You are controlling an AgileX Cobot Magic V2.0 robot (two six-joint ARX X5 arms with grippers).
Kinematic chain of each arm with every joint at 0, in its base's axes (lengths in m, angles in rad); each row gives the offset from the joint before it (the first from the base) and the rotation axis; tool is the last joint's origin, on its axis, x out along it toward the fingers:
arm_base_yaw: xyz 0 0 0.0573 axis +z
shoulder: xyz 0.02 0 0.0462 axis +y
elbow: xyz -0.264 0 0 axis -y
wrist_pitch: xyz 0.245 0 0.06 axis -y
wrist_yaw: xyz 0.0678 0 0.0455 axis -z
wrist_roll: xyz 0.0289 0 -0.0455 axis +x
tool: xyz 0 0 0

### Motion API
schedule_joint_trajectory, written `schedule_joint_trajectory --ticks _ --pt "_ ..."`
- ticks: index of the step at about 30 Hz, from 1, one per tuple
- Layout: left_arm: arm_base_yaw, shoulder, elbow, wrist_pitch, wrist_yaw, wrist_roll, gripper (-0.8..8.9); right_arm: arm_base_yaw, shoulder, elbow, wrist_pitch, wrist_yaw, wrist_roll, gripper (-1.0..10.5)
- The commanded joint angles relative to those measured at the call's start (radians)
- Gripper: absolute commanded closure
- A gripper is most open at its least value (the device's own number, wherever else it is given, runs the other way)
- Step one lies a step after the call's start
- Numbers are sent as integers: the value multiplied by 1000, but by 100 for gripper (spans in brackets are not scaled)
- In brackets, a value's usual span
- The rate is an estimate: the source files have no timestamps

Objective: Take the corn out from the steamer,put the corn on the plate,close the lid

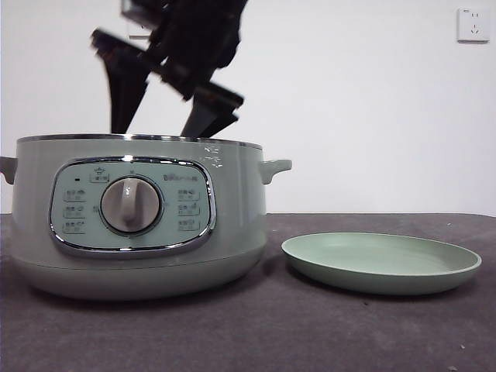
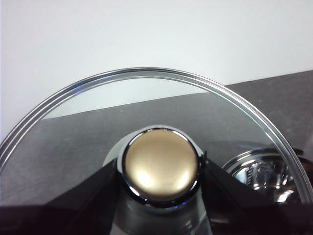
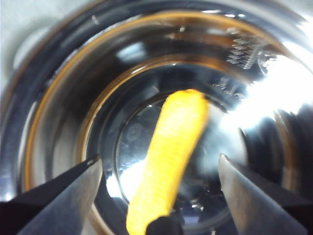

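Right gripper point(image 3: 159, 169) hung spread wide over the steamer point(image 1: 136, 225), jaws either side of the corn point(image 3: 168, 166), not touching; corn lay inside the shiny pot; left gripper point(image 2: 160, 171) clamped on the lid point(image 2: 146, 98) by its knob, held off the steamer; plate point(image 1: 381, 263) bare on table point(image 1: 248, 333) beside the steamer.

You see the big green steamer point(image 1: 139, 217) sitting on the dark table point(image 1: 310, 333), on the left side. It has a grey dial point(image 1: 130, 204) in the middle of its shiny-edged panel. Above its open top, a black gripper point(image 1: 159, 116) points down, and its two jaws are spread apart, with their tips behind the rim. The green plate point(image 1: 381, 263) lies just beside the steamer on the right. A white socket point(image 1: 472, 25) is on the wall
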Motion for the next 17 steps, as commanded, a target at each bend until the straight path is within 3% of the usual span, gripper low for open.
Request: schedule_joint_trajectory --ticks 1,8,13,17 --pt "0 -11 14 25 -6 18 822 9 43 3 -1 40 -15 547" --pt "0 -10 14 17 -6 18 823 14 118 3 11 47 -22 581" --pt "0 -10 14 14 -5 18 823 14 149 3 15 49 -22 750" --pt "0 -10 14 4 1 18 823 17 151 3 29 49 -22 969"
